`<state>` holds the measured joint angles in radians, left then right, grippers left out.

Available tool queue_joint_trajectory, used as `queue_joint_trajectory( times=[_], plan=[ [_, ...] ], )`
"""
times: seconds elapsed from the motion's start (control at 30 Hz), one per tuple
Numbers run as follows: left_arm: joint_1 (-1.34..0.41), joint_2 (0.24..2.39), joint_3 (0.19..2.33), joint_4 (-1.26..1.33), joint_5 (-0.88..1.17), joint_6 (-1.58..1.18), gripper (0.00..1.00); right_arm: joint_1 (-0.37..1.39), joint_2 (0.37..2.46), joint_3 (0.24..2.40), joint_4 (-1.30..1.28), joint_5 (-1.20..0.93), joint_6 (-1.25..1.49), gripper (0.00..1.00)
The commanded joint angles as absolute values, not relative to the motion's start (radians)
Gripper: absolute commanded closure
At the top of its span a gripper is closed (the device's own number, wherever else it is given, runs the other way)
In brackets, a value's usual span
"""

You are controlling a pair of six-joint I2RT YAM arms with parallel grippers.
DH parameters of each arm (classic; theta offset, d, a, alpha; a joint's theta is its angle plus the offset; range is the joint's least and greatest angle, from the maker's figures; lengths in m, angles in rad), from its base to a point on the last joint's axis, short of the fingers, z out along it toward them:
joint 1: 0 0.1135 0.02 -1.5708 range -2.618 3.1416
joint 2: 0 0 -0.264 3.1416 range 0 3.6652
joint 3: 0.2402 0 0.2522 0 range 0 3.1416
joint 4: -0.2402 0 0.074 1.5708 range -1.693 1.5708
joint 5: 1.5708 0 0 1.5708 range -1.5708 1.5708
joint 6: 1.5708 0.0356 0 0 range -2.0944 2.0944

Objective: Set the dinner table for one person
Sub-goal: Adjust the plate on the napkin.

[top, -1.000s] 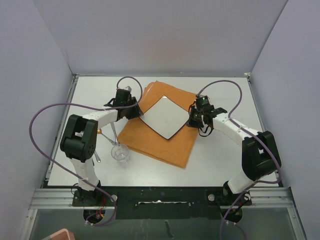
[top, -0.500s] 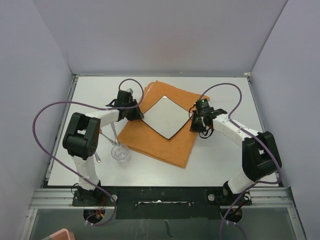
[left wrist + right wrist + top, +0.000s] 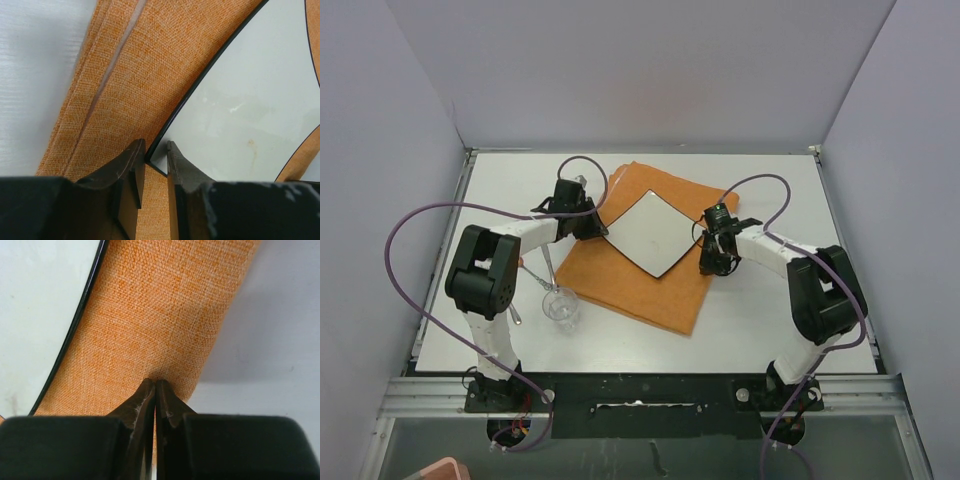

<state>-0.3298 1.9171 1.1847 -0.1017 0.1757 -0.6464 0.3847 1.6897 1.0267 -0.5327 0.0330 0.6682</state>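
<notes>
One white surface [image 3: 760,310] fills the floor of the walled cell. On it lies one orange cloth mat [image 3: 650,295], set askew near the middle. One square white plate [image 3: 645,232] with a thin dark rim sits corner-on upon the mat's far half. One clear glass [image 3: 560,305] stands on the bare surface just beside the mat's left edge. Thin metal cutlery [image 3: 547,265] lies next to it, partly hidden by the left arm, so its count is unclear. There are two arms. The left tool [image 3: 156,150] has its fingers narrowly apart with the plate's left corner between them; whether they press on it I cannot tell. The right tool [image 3: 155,384] has its fingers together, tips at the mat's right edge; whether cloth is caught between them is unclear.
</notes>
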Motion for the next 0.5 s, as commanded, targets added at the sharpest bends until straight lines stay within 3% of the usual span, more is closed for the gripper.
queue_joint_trajectory(
  times=[0.0, 0.47],
  plan=[
    [-0.326, 1.902, 1.254, -0.063, 0.194, -0.624, 0.93, 0.377, 1.705, 1.079, -0.532, 0.043, 0.682, 1.0],
    [-0.328, 1.896, 1.259, -0.069, 0.198, -0.639, 1.0, 0.373, 1.743, 1.162, -0.552, 0.04, 0.676, 1.0]
  ],
)
